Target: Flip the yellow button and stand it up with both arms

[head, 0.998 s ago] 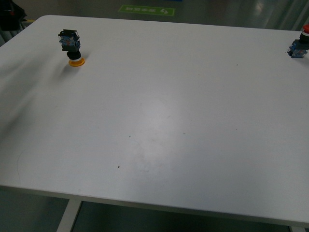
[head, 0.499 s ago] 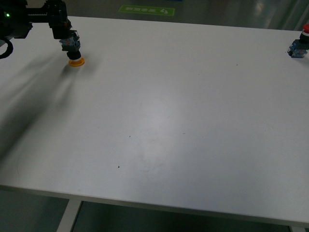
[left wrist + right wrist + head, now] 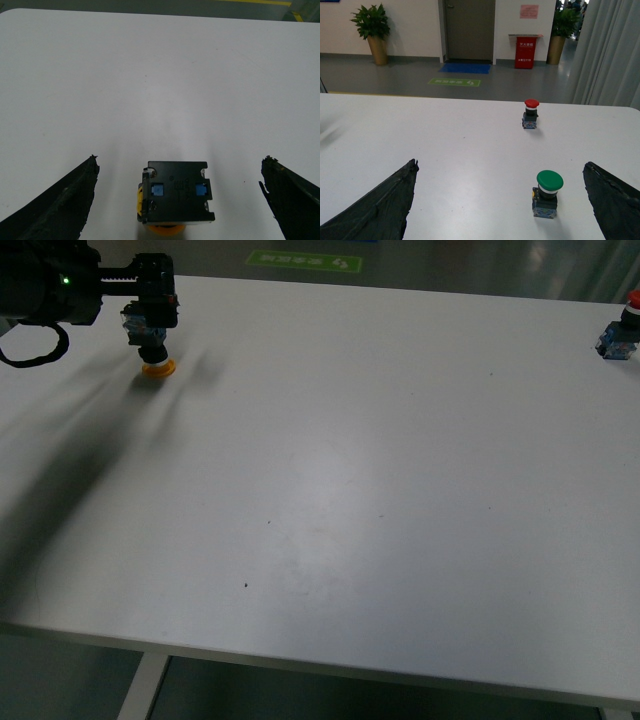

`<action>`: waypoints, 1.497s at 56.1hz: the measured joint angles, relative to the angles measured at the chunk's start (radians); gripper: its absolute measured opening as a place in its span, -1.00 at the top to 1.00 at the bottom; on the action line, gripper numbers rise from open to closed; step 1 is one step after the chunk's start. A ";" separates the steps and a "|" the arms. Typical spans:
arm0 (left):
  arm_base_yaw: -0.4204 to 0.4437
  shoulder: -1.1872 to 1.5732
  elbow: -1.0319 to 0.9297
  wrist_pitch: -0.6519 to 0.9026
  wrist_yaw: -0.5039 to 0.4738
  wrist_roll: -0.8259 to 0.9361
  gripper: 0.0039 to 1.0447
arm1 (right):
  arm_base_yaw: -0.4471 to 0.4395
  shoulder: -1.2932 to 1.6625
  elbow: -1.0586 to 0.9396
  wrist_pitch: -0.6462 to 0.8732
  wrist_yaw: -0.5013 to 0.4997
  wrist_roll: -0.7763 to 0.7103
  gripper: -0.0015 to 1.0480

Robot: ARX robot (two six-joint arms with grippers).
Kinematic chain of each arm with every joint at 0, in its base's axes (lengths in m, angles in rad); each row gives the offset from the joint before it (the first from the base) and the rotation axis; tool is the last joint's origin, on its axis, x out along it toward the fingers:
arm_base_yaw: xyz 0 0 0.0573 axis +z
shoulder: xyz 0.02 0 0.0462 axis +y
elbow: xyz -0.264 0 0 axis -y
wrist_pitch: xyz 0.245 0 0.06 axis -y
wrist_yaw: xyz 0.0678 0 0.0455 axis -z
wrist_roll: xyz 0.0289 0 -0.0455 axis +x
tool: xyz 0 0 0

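1. Across the white surface (image 3: 400, 490) little else stood: a red-capped switch (image 3: 618, 335) sat at the far right edge, well apart from the work.
2. At the far left corner, the left arm (image 3: 45, 285) hovered over the yellow button (image 3: 148, 340).
3. The left pincer (image 3: 180, 159) was spread wide, one finger on either side of the button, touching nothing.
4. The right pincer (image 3: 500, 164) was likewise open and empty, facing a green-capped switch (image 3: 547, 192).
5. The yellow button stood cap-down with its contact block up. The step looked like the approach to grasp; next, the fingers would need to close squarely on the block.
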 joint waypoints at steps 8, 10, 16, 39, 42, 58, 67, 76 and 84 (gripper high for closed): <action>-0.001 0.021 0.018 -0.023 -0.003 -0.010 -0.87 | 0.000 0.000 0.000 0.000 0.000 0.000 -0.86; -0.001 0.024 0.019 -0.025 -0.003 -0.012 -0.87 | 0.000 0.000 0.000 0.000 0.000 0.000 -0.86; -0.001 0.032 0.030 -0.041 -0.004 -0.028 -0.87 | 0.000 0.000 0.000 0.000 0.000 0.000 -0.86; 0.007 0.057 0.083 -0.101 -0.012 -0.040 -0.65 | 0.000 0.000 0.000 0.000 0.000 0.000 -0.86; 0.010 0.061 0.087 -0.118 -0.011 -0.048 -0.48 | 0.000 0.000 0.000 0.000 0.000 0.000 -0.86; 0.024 0.065 0.091 -0.127 0.016 -0.102 0.30 | 0.000 0.000 0.000 0.000 0.000 0.000 -0.86; 0.028 0.001 0.007 -0.064 0.142 -0.235 0.32 | 0.000 0.000 0.000 0.000 0.000 0.000 -0.86; -0.004 -0.146 -0.122 0.091 0.331 -0.502 0.32 | 0.000 0.000 0.000 0.000 0.000 0.000 -0.86; -0.101 -0.250 -0.210 0.278 0.432 -0.783 0.32 | 0.000 0.000 0.000 0.000 0.000 0.000 -0.86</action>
